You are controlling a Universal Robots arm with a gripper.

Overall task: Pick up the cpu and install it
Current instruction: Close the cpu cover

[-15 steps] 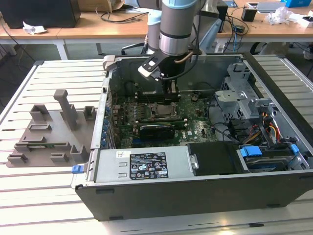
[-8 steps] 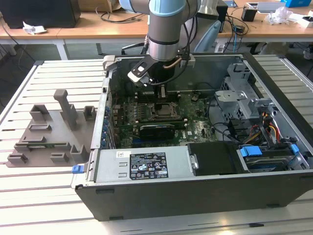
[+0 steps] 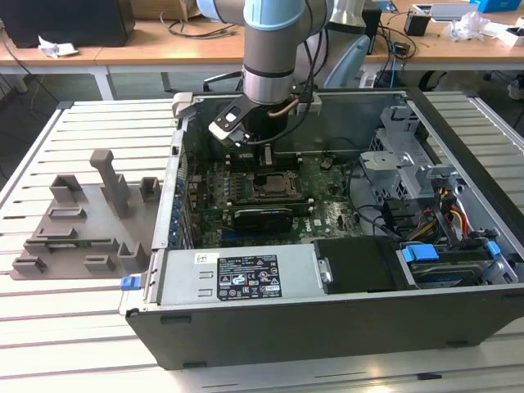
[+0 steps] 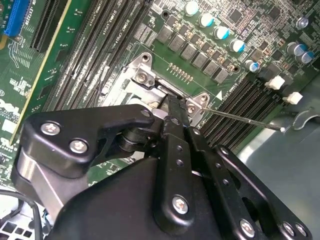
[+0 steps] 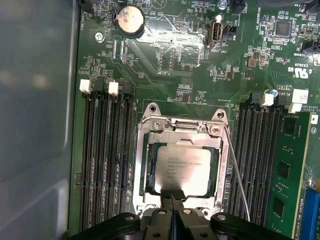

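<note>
The cpu point(image 5: 182, 170), a small silvery-grey square chip, lies flat inside the open metal socket frame point(image 5: 150, 125) on the green motherboard point(image 5: 175, 55). My gripper point(image 5: 172, 196) is shut, its two black fingers pressed together with nothing between them. Their tips rest at the edge of the cpu. In the exterior view the arm reaches straight down into the open computer case, and the gripper point(image 3: 266, 168) stands over the socket point(image 3: 274, 187). In the second wrist view the gripper point(image 4: 172, 102) points at the socket frame point(image 4: 142, 75), and its black body covers most of the chip.
A thin wire lever point(image 5: 237, 170) runs beside the socket. Dark memory slots point(image 5: 107, 160) flank it on both sides. A power supply point(image 3: 246, 278) and a drive cage point(image 3: 409, 164) sit inside the case. A grey fixture tray point(image 3: 82, 221) lies on the table at the exterior view's left.
</note>
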